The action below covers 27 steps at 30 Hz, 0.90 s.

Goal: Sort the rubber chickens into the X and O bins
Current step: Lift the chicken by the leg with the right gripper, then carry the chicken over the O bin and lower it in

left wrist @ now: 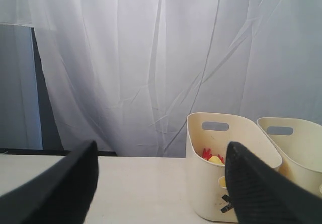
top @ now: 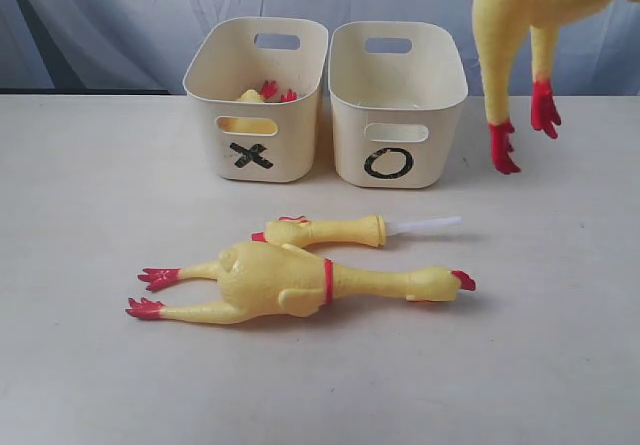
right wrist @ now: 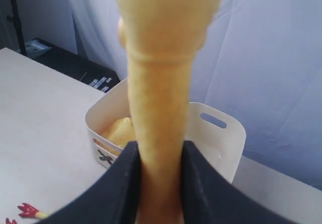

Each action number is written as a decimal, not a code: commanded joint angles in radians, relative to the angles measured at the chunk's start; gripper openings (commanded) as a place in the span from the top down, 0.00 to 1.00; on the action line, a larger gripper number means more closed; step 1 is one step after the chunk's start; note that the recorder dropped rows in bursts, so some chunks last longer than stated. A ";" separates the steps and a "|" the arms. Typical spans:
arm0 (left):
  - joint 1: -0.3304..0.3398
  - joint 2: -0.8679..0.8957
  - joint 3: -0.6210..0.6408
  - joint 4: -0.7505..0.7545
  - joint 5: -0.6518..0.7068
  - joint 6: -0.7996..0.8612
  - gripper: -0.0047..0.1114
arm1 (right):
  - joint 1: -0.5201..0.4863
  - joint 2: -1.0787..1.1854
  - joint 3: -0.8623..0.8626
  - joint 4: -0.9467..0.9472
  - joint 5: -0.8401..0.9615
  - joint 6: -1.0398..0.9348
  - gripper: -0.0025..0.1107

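A large rubber chicken (top: 290, 283) lies on the table, head to the right. Just behind it lies the small slim chicken (top: 330, 231) with its whitish tube end (top: 425, 225). Another chicken (top: 262, 93) sits inside the X bin (top: 256, 135), left of the O bin (top: 398, 115). A third large chicken (top: 520, 15) hangs feet down at the upper right, beside and above the O bin. My right gripper (right wrist: 160, 148) is shut on this chicken (right wrist: 158, 83); it is out of the exterior view. My left gripper (left wrist: 161, 148) is open and holds nothing, left of the X bin (left wrist: 206, 178).
The two bins stand side by side at the back of the cream table (top: 90, 365). A white curtain (left wrist: 151, 58) hangs behind the table. The lying chicken's red feet (right wrist: 27, 210) show low in the right wrist view.
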State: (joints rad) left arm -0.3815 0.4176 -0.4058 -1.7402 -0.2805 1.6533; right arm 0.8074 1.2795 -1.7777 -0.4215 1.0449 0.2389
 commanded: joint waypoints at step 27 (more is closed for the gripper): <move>0.000 -0.006 0.037 -0.004 0.044 0.004 0.39 | -0.657 0.413 -0.002 0.989 -0.646 -0.455 0.99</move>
State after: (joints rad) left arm -0.3815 0.4176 -0.3764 -1.7402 -0.2436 1.6533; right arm 0.1628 1.6519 -1.7777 0.4916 0.4902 -0.1733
